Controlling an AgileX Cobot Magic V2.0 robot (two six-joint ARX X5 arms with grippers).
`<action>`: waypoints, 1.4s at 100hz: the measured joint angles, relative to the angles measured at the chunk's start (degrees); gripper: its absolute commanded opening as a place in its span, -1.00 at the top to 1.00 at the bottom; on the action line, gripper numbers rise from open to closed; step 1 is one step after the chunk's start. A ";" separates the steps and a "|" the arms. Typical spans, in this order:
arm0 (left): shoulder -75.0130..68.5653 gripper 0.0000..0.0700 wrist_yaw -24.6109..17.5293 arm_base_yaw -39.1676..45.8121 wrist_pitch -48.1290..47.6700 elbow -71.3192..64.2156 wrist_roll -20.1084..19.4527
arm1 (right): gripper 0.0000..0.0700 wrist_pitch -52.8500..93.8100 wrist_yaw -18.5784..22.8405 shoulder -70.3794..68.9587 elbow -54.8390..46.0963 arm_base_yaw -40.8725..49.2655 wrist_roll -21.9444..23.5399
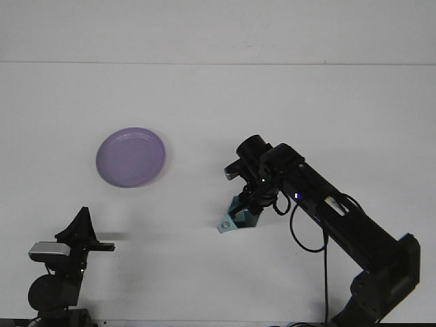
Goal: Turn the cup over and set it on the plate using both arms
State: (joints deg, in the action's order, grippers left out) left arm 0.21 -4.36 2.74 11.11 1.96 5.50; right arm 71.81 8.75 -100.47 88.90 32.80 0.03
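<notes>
our right gripper [246, 210] holds the teal cup [235, 219] low at mid-table, likely so the left can reach it. our left gripper [85, 228] waits near the front edge, fingers unreadable, and the purple plate [131, 157] sits empty.

cup [233, 219]: we see pale teal, handled, tilted low over the table, mostly hidden by dark arm hardware, right of centre | plate [131, 157]: we see purple, round, flat on the white table, left of centre, nothing on it | we see the two well apart
</notes>
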 measured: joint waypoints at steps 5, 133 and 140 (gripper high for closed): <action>0.00 0.96 0.00 0.00 0.00 0.00 -0.02 | 1.00 0.00 0.02 -1.66 0.00 0.20 -0.15; 35.98 0.96 -22.08 -4.79 -14.05 41.68 10.53 | 1.00 -33.16 -7.72 54.31 -23.19 -8.24 -2.45; 42.03 0.96 -23.61 -7.65 -16.02 46.34 10.51 | 1.00 -37.03 -8.92 61.55 -31.28 -8.37 -2.25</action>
State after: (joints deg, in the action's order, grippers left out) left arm 42.24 -27.97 -4.91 -4.91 48.29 16.01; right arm 34.79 -0.16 -38.92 57.63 24.43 -2.22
